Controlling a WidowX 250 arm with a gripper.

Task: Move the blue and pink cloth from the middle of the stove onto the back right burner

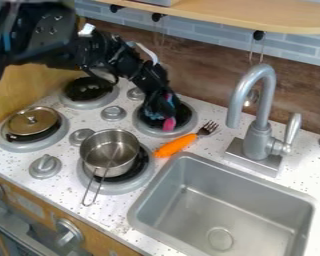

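Camera view: a black two-finger gripper [164,114] is over a round black burner [185,116]; whether it clamps the small pink object [169,124] at its tip, I cannot tell. At its five o'clock lies an orange-handled metal fork [176,145].

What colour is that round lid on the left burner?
The lid is brassy gold-brown, clearest in the camera view.

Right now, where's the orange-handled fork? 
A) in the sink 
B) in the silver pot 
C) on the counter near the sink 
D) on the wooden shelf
C: the fork lies on the speckled counter, just outside the sink.
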